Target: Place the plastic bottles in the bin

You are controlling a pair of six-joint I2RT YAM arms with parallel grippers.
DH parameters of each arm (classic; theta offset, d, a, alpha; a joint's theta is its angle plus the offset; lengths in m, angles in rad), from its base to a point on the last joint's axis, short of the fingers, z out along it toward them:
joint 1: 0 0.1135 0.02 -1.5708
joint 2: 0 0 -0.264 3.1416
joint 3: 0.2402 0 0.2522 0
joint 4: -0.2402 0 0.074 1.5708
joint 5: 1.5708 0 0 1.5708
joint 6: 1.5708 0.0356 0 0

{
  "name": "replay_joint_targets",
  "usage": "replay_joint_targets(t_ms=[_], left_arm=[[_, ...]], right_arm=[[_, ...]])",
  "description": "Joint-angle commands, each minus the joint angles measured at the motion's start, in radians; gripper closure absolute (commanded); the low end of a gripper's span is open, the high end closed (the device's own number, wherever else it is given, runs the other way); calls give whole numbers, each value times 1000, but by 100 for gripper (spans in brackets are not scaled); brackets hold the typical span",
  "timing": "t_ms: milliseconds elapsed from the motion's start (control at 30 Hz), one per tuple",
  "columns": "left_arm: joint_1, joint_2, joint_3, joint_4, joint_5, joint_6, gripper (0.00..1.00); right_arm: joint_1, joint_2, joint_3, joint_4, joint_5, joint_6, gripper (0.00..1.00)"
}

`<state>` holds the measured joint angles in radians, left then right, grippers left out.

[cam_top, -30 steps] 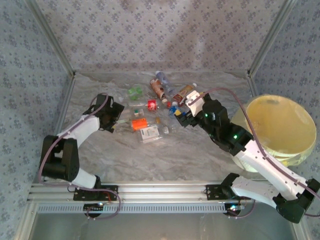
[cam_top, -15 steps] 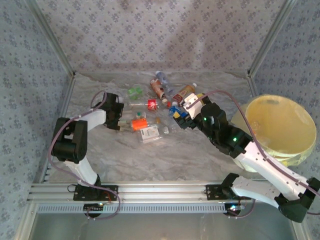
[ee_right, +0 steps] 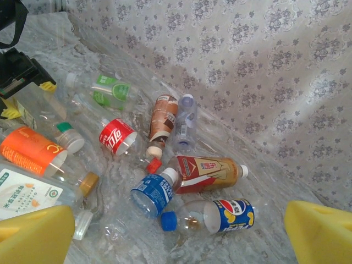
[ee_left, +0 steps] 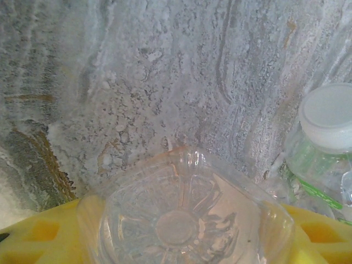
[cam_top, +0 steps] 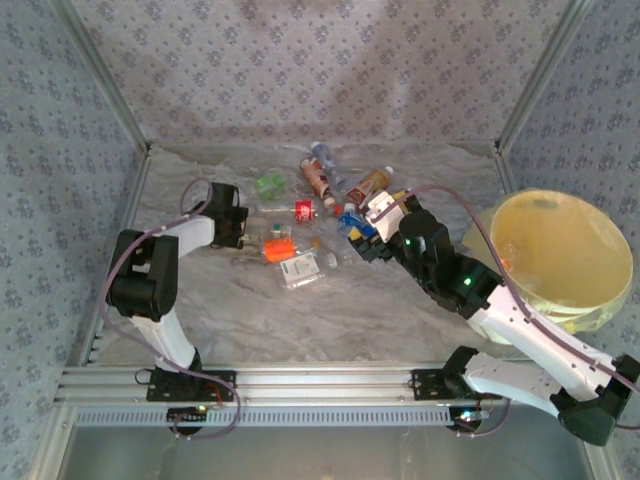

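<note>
Left end effector [ee_left: 181, 242] clenched on clear bottle [ee_left: 184, 217], base-on in wrist view. Right end effector [ee_right: 179, 228] released, hovering over plastic bottles [cam_top: 310, 225] scattered mid-bench [cam_top: 330, 320]. Bin [cam_top: 555, 255] at right edge.

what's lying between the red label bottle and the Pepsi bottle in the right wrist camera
In the right wrist view, a blue-labelled bottle lies between the red-labelled bottle and the Pepsi bottle, with the red-labelled bottle's red cap just above it.

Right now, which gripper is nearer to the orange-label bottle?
Left. The left gripper sits just beside the orange-label bottle, on its left; the right gripper hovers farther off to its right, over other bottles.
</note>
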<state>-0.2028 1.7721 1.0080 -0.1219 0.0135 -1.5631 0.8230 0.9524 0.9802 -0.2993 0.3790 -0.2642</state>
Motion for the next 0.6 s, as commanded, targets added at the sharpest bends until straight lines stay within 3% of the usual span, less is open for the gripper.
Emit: replay_joint_targets(t_ms=[0,200,567], left_arm=[[11,-25,-31,79,-16,63,48],[19,-92,-43,111,-34,150,50],[22,-296,-75,75,-67,339,52]], right_arm=[[6,12,-2,34,16,-18,0],[7,34,-12,84,14,15,0],[7,54,-120,233,13,329,0]])
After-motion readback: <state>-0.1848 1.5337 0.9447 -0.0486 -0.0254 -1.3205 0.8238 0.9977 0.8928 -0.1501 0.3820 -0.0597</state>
